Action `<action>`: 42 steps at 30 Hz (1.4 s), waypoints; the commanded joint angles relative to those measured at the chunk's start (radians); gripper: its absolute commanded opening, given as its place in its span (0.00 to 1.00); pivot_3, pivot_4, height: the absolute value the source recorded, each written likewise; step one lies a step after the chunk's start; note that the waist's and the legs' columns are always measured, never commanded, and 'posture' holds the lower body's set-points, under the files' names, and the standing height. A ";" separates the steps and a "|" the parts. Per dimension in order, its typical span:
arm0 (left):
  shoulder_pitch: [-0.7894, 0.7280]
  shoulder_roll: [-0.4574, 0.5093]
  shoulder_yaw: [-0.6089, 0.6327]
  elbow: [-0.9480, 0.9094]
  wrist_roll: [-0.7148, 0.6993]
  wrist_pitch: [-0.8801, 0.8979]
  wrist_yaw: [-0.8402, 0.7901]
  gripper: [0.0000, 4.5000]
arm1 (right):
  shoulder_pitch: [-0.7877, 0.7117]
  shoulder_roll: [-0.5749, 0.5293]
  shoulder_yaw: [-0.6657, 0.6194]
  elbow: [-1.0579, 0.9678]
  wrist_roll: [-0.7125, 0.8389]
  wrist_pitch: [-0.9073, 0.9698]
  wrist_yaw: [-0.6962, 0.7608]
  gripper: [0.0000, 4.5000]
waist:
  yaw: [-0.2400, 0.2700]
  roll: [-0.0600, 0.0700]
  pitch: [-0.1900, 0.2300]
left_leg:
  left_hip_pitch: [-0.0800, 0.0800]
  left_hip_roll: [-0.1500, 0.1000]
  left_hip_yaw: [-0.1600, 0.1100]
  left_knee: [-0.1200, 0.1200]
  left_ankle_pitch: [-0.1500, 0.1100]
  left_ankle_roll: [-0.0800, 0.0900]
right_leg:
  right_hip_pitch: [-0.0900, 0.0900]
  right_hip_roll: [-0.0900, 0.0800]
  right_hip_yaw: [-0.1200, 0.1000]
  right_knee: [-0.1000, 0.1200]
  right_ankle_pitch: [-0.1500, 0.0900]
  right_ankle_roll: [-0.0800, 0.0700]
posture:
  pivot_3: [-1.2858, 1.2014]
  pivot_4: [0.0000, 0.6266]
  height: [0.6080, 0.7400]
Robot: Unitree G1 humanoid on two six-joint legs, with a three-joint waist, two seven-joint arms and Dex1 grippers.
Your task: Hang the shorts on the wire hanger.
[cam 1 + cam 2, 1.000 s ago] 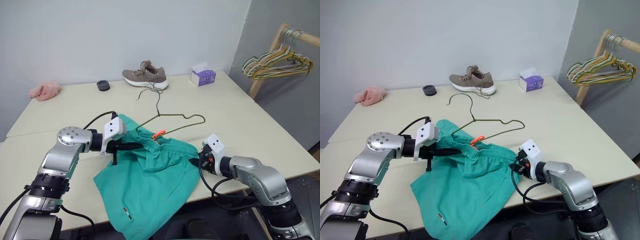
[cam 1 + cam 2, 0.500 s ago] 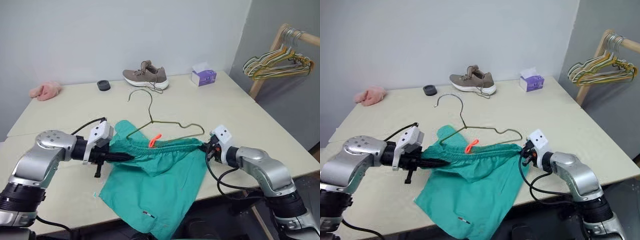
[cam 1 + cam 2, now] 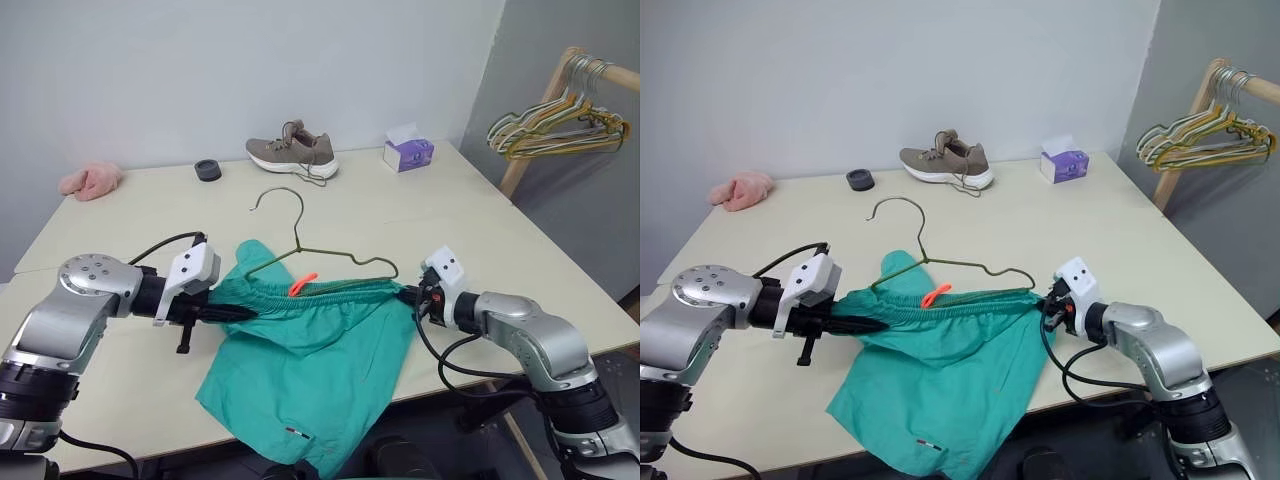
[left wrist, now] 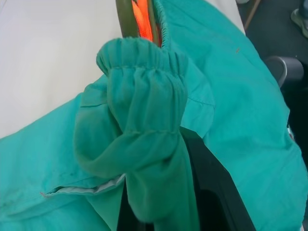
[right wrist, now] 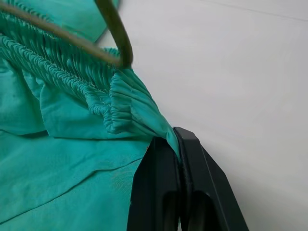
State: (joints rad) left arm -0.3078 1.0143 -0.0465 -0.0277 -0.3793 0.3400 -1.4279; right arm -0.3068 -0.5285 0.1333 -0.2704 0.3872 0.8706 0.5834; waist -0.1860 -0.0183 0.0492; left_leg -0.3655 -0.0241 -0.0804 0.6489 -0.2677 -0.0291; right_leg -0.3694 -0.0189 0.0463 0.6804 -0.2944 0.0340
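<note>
Shorts (image 3: 310, 350) waistband pinched by left tool (image 3: 243, 313) & right tool (image 3: 408, 296), wire hanger (image 3: 310, 252) behind.

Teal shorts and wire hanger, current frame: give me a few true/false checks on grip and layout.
1. Both grippers are shut on the waistband of the teal-green fabric shorts, left gripper at one end, right gripper at the other. True.
2. The thin dark olive-brown wire hanger hangs on the wooden rack. False: it is held up off the table, its lower part in the stretched waistband.
3. The shorts' legs drape over the table's near edge. True.
4. The brown sneaker sits on the shorts. False: it stands apart, near the far edge.
5. The pink cloth is held by the left jaws. False: it lies alone at the far left corner.
</note>
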 commanded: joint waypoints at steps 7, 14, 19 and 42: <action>0.001 0.079 0.008 0.052 0.077 -0.054 -0.001 0.00 | -0.020 -0.066 -0.121 -0.036 0.009 0.036 -0.037 0.01 | 0.000 0.000 0.000 | 0.000 0.000 0.000 -0.001 0.000 0.000 | 0.000 0.000 0.000 0.000 0.000 0.000 | 0.44 0.00 1.00; -0.013 0.074 -0.011 0.088 0.105 -0.091 0.026 0.00 | -0.013 -0.115 -0.127 -0.088 0.041 0.054 -0.016 0.01 | -0.001 0.000 0.000 | 0.000 0.000 0.000 -0.001 0.000 0.000 | 0.000 0.000 0.000 0.000 0.000 0.000 | 0.44 0.00 1.00; -0.015 0.076 -0.018 0.103 0.117 -0.114 0.044 0.00 | -0.006 -0.119 -0.150 -0.090 0.065 0.070 -0.032 0.01 | -0.002 0.000 0.000 | 0.000 0.000 0.000 -0.001 0.000 0.000 | 0.000 0.000 0.000 0.000 0.000 0.000 | 0.44 0.00 1.00; -0.001 0.084 -0.040 0.132 0.131 -0.132 0.059 0.00 | 0.010 -0.150 -0.270 -0.129 0.164 0.118 -0.049 0.01 | -0.007 0.001 0.001 | 0.000 0.000 0.001 -0.001 0.000 0.000 | 0.000 0.000 0.000 0.000 0.000 0.000 | 0.43 0.00 1.00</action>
State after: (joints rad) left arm -0.3170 1.0576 -0.1036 0.0631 -0.3032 0.2054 -1.3667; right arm -0.2873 -0.6343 -0.0207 -0.3969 0.5733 0.9890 0.5697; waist -0.1929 -0.0174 0.0499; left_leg -0.3654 -0.0239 -0.0797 0.6477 -0.2677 -0.0290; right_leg -0.3696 -0.0190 0.0465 0.6800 -0.2945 0.0341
